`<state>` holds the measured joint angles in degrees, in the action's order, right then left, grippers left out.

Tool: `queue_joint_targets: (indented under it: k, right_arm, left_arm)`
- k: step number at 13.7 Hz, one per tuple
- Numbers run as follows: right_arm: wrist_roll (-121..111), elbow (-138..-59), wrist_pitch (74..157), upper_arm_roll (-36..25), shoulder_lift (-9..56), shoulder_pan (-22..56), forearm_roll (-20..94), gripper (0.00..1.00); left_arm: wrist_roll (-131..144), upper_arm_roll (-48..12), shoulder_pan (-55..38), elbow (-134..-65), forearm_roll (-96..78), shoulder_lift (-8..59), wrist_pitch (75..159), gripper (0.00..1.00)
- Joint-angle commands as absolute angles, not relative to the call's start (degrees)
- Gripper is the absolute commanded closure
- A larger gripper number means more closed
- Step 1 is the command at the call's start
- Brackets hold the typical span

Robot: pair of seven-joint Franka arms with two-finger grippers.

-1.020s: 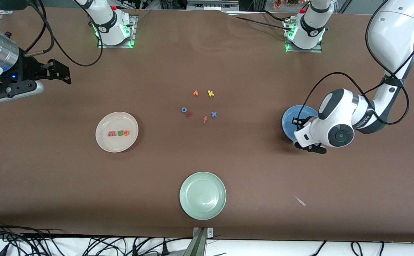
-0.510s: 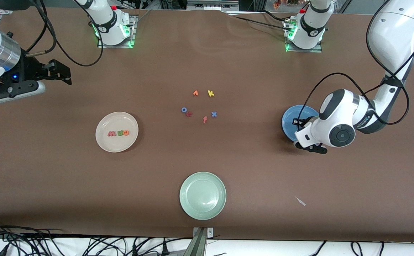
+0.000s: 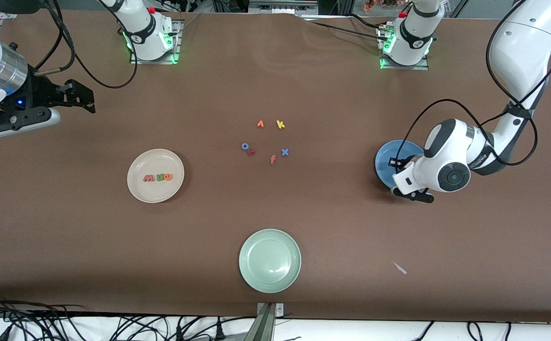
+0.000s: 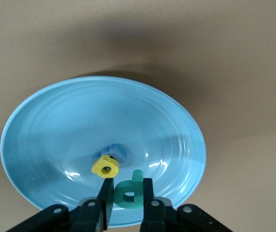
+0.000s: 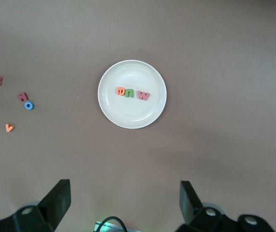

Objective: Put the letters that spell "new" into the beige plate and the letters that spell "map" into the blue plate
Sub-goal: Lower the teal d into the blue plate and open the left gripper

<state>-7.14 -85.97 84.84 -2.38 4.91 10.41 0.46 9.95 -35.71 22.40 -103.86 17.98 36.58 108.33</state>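
— So, where do we see the left gripper (image 4: 125, 205) at this moment?

— We see it low over the blue plate (image 4: 46, 125), at the left arm's end of the table. Its two fingers (image 4: 147, 200) are pressed together on the teal p (image 4: 128, 192), which stands between them just above the plate's inner slope.

— And the other letters of "map"?

— Just beside the fingertips, the yellow a (image 4: 105, 166) lies in the blue plate, and the blue m (image 4: 115, 152) lies touching it near the plate's middle, partly hidden by the yellow one.

— What do we notice about the right gripper (image 3: 78, 96)?

— It hangs high over the bare table at the right arm's end, and this arm waits. Its fingers (image 5: 58, 198) stand wide apart and we see nothing between them. Well below and ahead of it, the beige plate (image 5: 132, 116) holds the orange e (image 5: 121, 91), the green n (image 5: 130, 93) and the salmon-red w (image 5: 144, 95), side by side in one row.

— Which things remain on the table between the two grippers?

— We count a small group near the middle: an orange v (image 3: 260, 124), a yellow k (image 3: 280, 124), a blue o (image 3: 245, 146), a dark red letter (image 3: 251, 152), a salmon f (image 3: 272, 159) and a blue x (image 3: 284, 152). The pale green plate (image 3: 256, 279) sits apart from both grippers, closest to the front camera.
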Motion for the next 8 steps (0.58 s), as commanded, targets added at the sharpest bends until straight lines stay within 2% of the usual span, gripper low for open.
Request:
queue_joint_targets:
  k: [1,4,5,6,7,8]
  right_arm:
    - [-7.9,-85.3,84.8,-2.3,5.0,10.5,-0.4,0.0]
    - [-7.9,-85.3,84.8,-2.3,5.0,10.5,-0.3,0.0]
    - [-7.9,-85.3,84.8,-2.3,5.0,10.5,-0.3,0.0]
    - [-7.9,-85.3,84.7,-2.3,4.9,10.5,-0.2,0.0]
    - [-7.9,-85.3,84.7,-2.3,4.9,10.5,-0.1,0.0]
    - [-7.9,-85.3,84.7,-2.3,4.9,10.5,-0.1,0.0]
  left_arm:
    - [9.3,-36.2,22.8,-104.7,19.2,35.9,109.1,0.93]
    - [9.3,-36.2,22.6,-104.7,19.2,36.3,109.4,0.89]
    - [9.3,-36.2,22.7,-104.7,19.2,36.3,109.4,0.76]
    - [9.3,-36.3,22.6,-104.6,19.2,36.3,109.4,0.24]
    - [9.4,-36.3,22.4,-104.5,19.2,36.2,109.4,0.0]
    - [9.3,-36.4,22.5,-104.4,19.2,36.1,109.2,0.0]
